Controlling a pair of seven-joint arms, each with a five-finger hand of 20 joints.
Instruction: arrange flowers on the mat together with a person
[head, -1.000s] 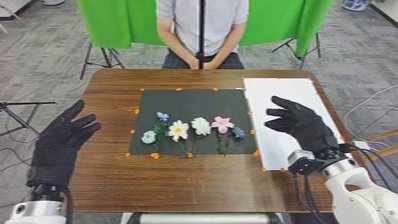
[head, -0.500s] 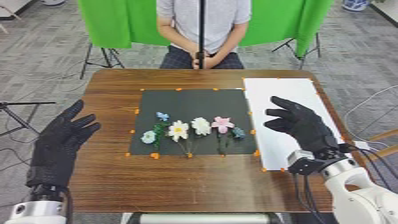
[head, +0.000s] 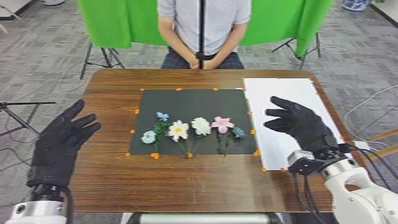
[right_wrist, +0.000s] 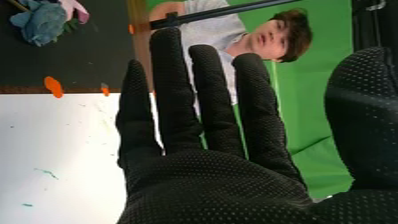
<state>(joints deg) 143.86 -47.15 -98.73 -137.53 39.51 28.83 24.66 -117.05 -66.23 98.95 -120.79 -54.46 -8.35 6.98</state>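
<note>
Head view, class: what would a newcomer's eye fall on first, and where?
Probably the white flowers and the pink flower, bright against the dark mat on the table. Next, the black-gloved left hand and right hand, on either side of the mat; beyond the table, the vivid green cloth.

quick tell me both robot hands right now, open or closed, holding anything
Left hand: open, holding nothing.
Right hand: open, fingers straight, holding nothing.
</note>
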